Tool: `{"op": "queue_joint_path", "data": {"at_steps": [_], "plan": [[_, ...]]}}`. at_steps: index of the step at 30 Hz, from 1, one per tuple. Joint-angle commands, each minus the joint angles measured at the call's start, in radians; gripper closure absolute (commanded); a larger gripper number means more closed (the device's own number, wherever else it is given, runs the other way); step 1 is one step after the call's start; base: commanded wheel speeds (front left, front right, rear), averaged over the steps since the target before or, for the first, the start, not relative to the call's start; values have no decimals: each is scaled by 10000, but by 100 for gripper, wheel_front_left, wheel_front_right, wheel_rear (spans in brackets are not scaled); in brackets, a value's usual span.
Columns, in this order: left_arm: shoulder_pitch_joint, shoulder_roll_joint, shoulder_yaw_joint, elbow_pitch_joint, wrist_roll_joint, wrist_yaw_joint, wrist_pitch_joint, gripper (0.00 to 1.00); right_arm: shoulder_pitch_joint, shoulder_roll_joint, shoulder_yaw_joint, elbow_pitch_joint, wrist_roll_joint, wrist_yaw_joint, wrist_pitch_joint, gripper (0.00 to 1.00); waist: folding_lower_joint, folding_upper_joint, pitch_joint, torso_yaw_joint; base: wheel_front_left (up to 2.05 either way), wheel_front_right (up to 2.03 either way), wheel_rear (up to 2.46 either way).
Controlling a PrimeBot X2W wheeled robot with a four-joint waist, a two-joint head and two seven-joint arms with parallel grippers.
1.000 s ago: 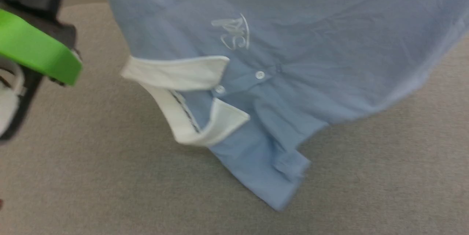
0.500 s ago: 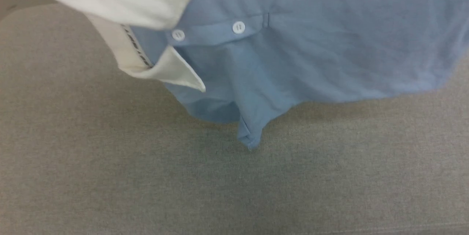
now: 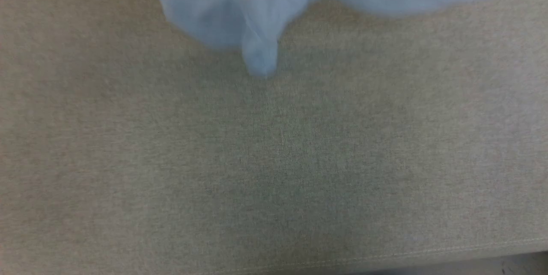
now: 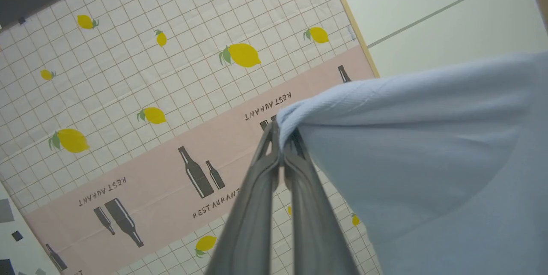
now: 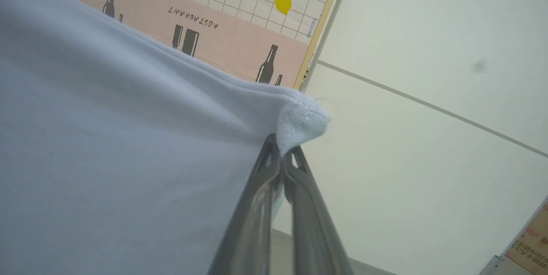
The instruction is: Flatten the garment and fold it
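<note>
Hanging in the air, the light blue polo shirt (image 4: 428, 159) is held at two points. The left tool (image 4: 280, 155) is clenched on a bunched fold of its edge, and the right tool (image 5: 282, 157) is clenched on a stitched hem corner. In the head view the shirt's blurred low end hangs over the grey woven surface (image 3: 274, 180). I judge the cloth light, soft and limp, so the hem corners suit holding. A lemon-patterned panel (image 4: 150, 73) stands behind, and nothing seems to block lowering.
</note>
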Motion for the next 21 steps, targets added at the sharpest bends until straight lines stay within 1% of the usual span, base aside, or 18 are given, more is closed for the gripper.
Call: {"op": "queue_joint_path", "data": {"at_steps": [1,4,6,12,15,16,21], "plan": [[-630,-215,-175,481,214,-44,-121,100,-480,124,82,406,-97,-21,-211,100,-2,-1,1595,-243,0,0,0],[-1977,-737,-762,1807,441,-62,-547,100,-1501,594,566,1440,-301,-21,-730,100,-2,-1,2023,-302,0,0,0],[-2731,-982,-1018,2659,528,-64,-965,100,-2152,891,810,2121,-428,-21,-1116,100,-2,-1,2233,-314,0,0,0],[-4226,-1585,-1684,4633,577,-67,-2236,100,-3664,1666,1252,3937,-705,-21,-2121,100,-2,-1,2681,-232,0,0,0],[-4332,-1755,-2165,5243,369,-67,-2686,100,-3953,1901,1609,4523,-711,-21,-2507,100,-2,-1,2832,-77,0,0,0],[-4088,-1783,-2592,5559,30,-68,-3009,100,-3857,2060,2028,4905,-619,-21,-2786,100,-2,-1,2907,56,0,0,0],[-2810,-1671,-3155,5742,-673,-68,-3525,100,-3130,2172,3030,5263,-672,-21,-3359,100,-2,-1,2804,316,0,0,0]]}}
